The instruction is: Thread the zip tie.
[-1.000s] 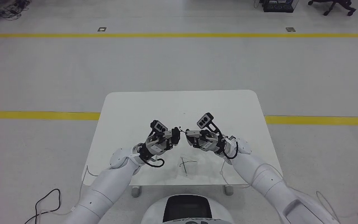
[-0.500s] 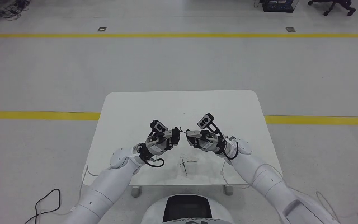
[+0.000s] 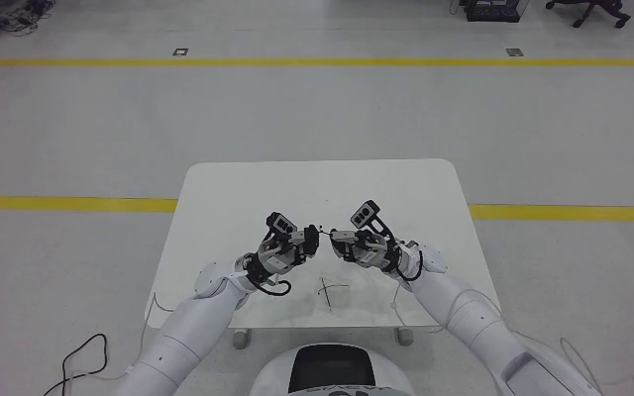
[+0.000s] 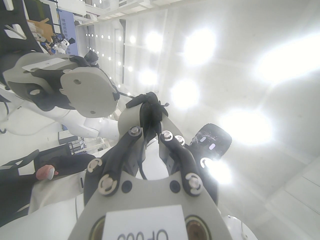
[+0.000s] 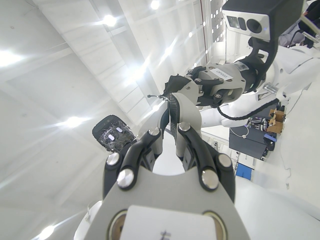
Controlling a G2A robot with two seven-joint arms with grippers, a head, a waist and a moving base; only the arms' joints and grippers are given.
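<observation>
White table [image 3: 228, 198] with rounded corners, a small black cross [image 3: 333, 289] marked by its near edge. Yellow floor stripe [image 3: 297, 62] beyond; black cable [image 3: 84, 356] on the floor.

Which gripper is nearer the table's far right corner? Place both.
Right. The right gripper hovers mid-table, just right of the left one; the left gripper faces it from the other side, farther from that corner.

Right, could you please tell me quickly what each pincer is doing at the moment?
Left pincer: closed on the zip tie.
Right pincer: closed on the same zip tie.
</observation>
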